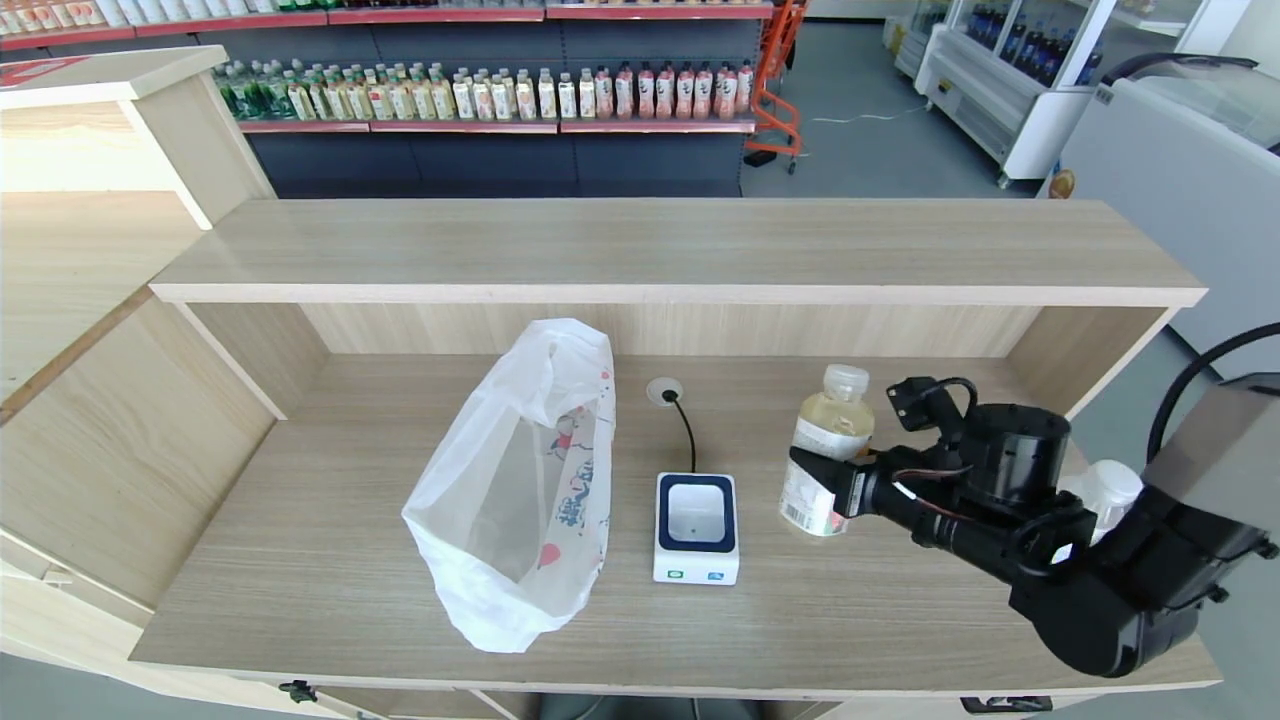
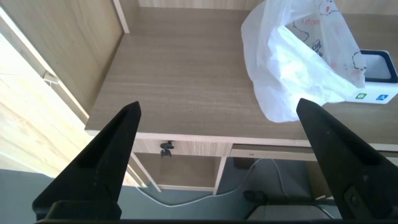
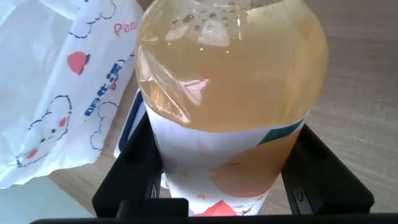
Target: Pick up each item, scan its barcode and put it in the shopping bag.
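The bottle (image 1: 836,425) of pale yellow drink is held above the surface (image 1: 300,560), just beside the scanner (image 1: 697,525), on the scanner's right side. The right pincer (image 1: 814,480) is clenched around its labelled lower half, with one finger on each side of the body. The base has already left the surface.

The bottle looks nearly full, so I judge it to be rather heavy for its size. The plastic wall is thin and can give a little under pressure, and the label film is smooth, so it may slip if the hold is weak. The low hold on the wide labelled part seems a good one, because the weight sits there; the narrow neck would let the bottle swing. The barcode is on the label low down, so the fingers should not cover it when the bottle is turned to the scanner.

The shopping bag (image 1: 520,490) is soft, thin and light. It lies just beside the scanner on its left, with its mouth open.

The left pincer (image 2: 217,158) is released, its fingers wide apart. It hangs before the surface's front edge, beyond the bag from the scanner.

I count two bottles, the second bottle (image 1: 1110,490) being mostly hidden behind the right arm, one bag and one scanner.
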### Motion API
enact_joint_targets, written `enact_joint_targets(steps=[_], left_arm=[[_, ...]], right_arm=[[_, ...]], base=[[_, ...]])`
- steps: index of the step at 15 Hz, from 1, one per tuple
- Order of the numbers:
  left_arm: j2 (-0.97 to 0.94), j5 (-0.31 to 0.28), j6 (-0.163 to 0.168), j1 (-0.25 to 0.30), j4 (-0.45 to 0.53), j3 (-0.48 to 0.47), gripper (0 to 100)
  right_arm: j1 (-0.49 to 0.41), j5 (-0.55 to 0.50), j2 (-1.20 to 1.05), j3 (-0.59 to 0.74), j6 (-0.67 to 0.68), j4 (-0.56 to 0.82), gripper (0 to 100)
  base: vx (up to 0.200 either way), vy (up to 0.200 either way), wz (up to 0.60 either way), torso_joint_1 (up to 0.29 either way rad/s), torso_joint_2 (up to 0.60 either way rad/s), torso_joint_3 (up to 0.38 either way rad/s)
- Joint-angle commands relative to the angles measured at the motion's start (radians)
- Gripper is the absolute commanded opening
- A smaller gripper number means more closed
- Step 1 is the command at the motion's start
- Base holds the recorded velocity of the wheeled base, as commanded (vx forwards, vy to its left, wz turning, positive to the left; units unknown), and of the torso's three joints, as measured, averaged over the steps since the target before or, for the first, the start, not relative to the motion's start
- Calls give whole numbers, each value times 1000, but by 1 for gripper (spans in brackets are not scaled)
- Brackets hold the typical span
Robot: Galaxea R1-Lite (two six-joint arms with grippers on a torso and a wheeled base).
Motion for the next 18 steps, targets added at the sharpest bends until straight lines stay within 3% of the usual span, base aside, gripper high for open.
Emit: enact_joint_targets(steps=[1,3,8,14,15,18], left_arm=[[0,1,-1,0,0,0,100],[0,1,-1,0,0,0,100],[0,1,-1,0,0,0,100],[0,1,-1,0,0,0,100],[0,1,-1,0,0,0,100],[0,1,-1,0,0,0,100]], right_arm=[[-7,176,-213,113,59,10,0],[13,256,-247,156,59,6,0],[181,271,-269,151,60,-2,0],[313,236,-293,157,88,10,0],[368,185,-295,163,120,10,0],[382,157,-285,170,134,12,0]], base=[[0,0,0,0,0,0],[0,0,0,0,0,0],[0,0,0,0,0,0],[0,0,0,0,0,0],[0,0,0,0,0,0],[0,0,0,0,0,0]])
